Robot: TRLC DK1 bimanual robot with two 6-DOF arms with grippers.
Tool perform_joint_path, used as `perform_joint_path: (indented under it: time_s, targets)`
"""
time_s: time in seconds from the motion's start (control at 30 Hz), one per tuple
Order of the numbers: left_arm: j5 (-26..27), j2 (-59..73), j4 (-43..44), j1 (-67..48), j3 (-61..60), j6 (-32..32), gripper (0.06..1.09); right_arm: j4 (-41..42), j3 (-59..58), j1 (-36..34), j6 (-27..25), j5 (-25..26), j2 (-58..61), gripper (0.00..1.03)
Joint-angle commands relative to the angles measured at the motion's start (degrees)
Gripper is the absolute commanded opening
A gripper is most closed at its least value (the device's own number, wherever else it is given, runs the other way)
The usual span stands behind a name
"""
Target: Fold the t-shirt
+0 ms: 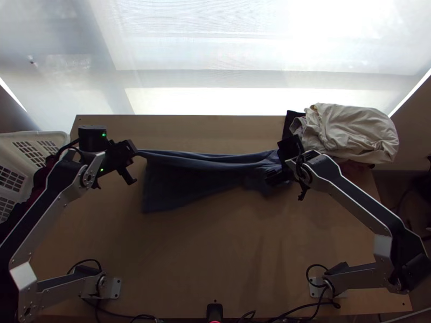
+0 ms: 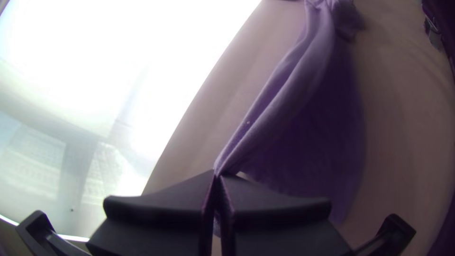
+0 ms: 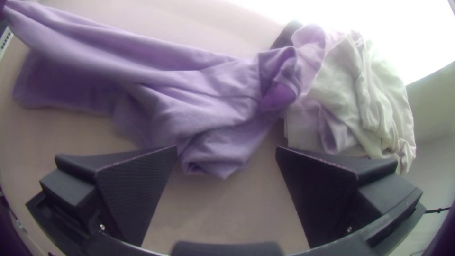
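Observation:
In the top view, my left gripper (image 1: 133, 153) is at the far left end of the blue t-shirt (image 1: 183, 175), which stretches across the table, partly bunched at its right end. The left wrist view has my left gripper (image 2: 217, 178) shut on a gathered corner of the t-shirt (image 2: 303, 90); the cloth hangs down from there. My right gripper (image 1: 275, 161) is over the bunched right end. In the right wrist view, my right gripper (image 3: 226, 149) stands open, the folds of the t-shirt (image 3: 204, 104) beyond its fingers and nothing between them.
A heap of cream cloth (image 1: 353, 132) lies at the table's back right, close to the t-shirt's right end. A white basket (image 1: 27, 148) with dark red cloth stands at the left. Cables run along the near edge of the table (image 1: 215, 258).

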Motion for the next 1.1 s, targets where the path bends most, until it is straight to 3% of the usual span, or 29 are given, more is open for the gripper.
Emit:
perform_joint_path:
  time_s: [0.0,0.27,0.37,0.5,0.73,1.07]
  targets:
    - [0.8,-11.2,-8.4,4.8,2.3,3.1,0.14,-2.4,-0.2,1.0,0.2,-0.7,-3.2,0.97]
    - [4.1,-9.8,-12.6,10.9,16.9,2.6,0.14,-4.4,0.2,0.5,1.2,-3.2,-5.8,0.97]
    - [4.1,-7.6,-12.9,10.8,20.9,1.7,0.14,-4.5,-1.2,3.5,1.6,-7.2,-5.8,0.98]
    - [4.2,-7.0,-12.9,10.7,19.8,1.8,0.14,-3.8,-0.8,8.6,1.8,-7.7,-2.1,0.98]
    - [4.2,-9.0,-13.8,10.9,18.2,1.8,0.14,-3.8,9.7,12.7,1.6,-7.6,8.3,0.98]
    - [4.2,-10.9,-14.1,12.5,16.4,2.7,0.14,-3.4,29.6,8.1,-0.3,-7.6,29.2,0.98]
